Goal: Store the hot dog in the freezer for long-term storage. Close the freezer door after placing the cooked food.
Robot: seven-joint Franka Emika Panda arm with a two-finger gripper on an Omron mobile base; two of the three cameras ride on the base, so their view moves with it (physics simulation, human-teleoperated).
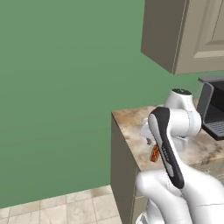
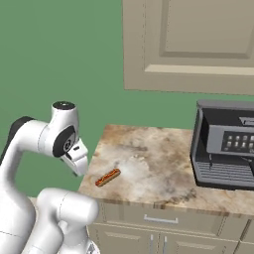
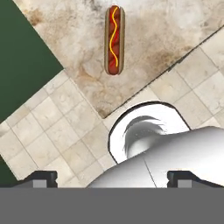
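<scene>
The hot dog (image 2: 108, 177), a red sausage with a yellow mustard line in a tan bun, lies on the marble counter (image 2: 149, 158) near its front left corner. It also appears as hot dog (image 3: 114, 39) in the hand view, and peeks out behind my arm as hot dog (image 1: 154, 153). My gripper (image 2: 78, 162) hangs above and just left of that corner, apart from the food. In the hand view the gripper (image 3: 113, 179) is open, its dark fingertips (image 3: 41, 178) wide apart with nothing between them. The freezer and the freezer door are out of view.
A dark coffee machine (image 2: 223, 149) stands at the counter's right end. Beige wall cabinets (image 2: 188, 44) hang above it and drawers (image 2: 158, 218) sit below the counter. A green wall (image 1: 57, 87) and tiled floor (image 1: 57, 210) lie to the left.
</scene>
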